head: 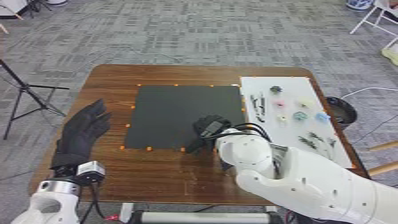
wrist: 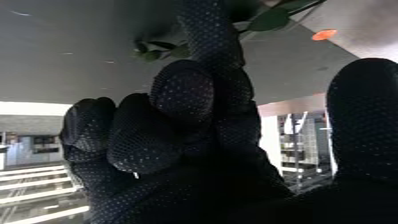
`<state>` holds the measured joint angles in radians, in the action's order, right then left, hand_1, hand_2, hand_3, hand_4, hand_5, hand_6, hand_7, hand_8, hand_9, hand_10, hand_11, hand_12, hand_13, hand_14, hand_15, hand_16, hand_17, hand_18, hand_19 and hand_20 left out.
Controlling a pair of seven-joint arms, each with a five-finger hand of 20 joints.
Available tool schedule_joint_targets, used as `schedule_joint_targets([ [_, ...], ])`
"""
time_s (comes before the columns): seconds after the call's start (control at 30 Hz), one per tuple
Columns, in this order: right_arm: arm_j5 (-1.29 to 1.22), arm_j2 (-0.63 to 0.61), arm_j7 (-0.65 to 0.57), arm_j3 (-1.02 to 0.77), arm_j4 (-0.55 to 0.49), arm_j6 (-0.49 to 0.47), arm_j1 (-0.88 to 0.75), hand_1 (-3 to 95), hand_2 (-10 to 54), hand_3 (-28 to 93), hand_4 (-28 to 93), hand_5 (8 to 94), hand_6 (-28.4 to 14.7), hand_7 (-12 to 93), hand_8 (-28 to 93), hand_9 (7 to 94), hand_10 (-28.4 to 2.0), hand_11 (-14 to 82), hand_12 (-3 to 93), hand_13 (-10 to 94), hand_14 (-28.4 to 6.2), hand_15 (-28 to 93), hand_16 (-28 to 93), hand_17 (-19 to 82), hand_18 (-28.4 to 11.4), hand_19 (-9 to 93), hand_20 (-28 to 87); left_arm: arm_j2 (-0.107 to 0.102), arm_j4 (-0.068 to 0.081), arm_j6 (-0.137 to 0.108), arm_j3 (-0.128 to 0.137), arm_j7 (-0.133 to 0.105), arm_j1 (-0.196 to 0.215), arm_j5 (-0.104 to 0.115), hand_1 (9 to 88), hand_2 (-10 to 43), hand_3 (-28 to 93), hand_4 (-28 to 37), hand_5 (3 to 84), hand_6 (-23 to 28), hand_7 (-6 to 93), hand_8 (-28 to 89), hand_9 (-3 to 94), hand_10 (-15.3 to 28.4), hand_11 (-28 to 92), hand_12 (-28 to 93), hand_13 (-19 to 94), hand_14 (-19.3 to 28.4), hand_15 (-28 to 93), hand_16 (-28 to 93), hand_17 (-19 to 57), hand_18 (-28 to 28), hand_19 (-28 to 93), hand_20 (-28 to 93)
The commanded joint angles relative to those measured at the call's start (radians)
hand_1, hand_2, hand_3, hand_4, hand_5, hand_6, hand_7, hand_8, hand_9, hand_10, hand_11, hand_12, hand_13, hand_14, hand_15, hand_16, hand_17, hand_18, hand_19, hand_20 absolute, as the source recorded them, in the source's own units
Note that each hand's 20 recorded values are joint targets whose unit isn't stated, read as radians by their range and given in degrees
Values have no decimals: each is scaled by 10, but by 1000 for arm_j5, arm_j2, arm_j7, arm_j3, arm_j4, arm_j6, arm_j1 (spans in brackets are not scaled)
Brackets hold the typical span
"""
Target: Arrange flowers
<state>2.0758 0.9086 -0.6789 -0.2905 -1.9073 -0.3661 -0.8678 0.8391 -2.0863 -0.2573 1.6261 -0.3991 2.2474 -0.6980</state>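
Observation:
In the head view, my right hand [head: 211, 126] is over the lower right part of the black mat [head: 173, 110]. The right wrist view shows that hand [wrist: 209, 92] with one finger straight, the others loosely bent and the thumb apart. A leafy green stem [wrist: 269, 20] passes behind the straight finger; whether they touch, I cannot tell. Over the table's left side, my left hand [head: 82, 131] is open and empty. Small flowers, including a pink one [head: 279, 104], a blue one [head: 322, 117] and a teal one [head: 299, 116], lie on the white sheet [head: 266, 82] near green sprigs [head: 309, 142].
Dark slender items [head: 258, 107] lie along the sheet's left part. Orange markers edge the mat, one of them [wrist: 324, 35] near the stem. A black round container [head: 341, 111] stands beside the table's right edge. A tripod [head: 27, 87] is off to the left.

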Motion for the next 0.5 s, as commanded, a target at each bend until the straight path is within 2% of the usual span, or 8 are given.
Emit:
schedule_joint_targets([
  [0.03, 4, -34, -25, 1, 20, 14, 10, 94, -7, 698, -283, 822, -1, 325, -91, 780, -128, 571, 460, 719, -134, 811, 422, 347, -252, 912, 461, 1, -10, 6, 6, -6, 24, 5, 254, -57, 676, -272, 310, 30, 208, -92, 230, 108, 195, 201, 184, 131, 274, 67, -101, 195, 380, 128],
  [0.3, 6, 50, -31, 27, 94, -8, 15, 78, 10, 689, -283, 831, 0, 323, -91, 791, -128, 570, 458, 725, -133, 814, 420, 352, -256, 919, 460, 3, -6, 7, 1, -1, 10, 4, 253, -58, 681, -271, 311, 32, 197, -89, 230, 108, 195, 198, 183, 130, 273, 64, -100, 194, 377, 128],
  [0.5, 1, 135, -39, 51, 151, -9, 23, 114, -32, 701, -282, 845, 9, 329, -89, 811, -128, 567, 455, 747, -123, 813, 416, 373, -255, 928, 459, 5, 3, 13, -15, 1, -19, 5, 253, -59, 683, -270, 312, 34, 193, -86, 229, 106, 194, 196, 181, 131, 273, 63, -99, 191, 374, 128],
])
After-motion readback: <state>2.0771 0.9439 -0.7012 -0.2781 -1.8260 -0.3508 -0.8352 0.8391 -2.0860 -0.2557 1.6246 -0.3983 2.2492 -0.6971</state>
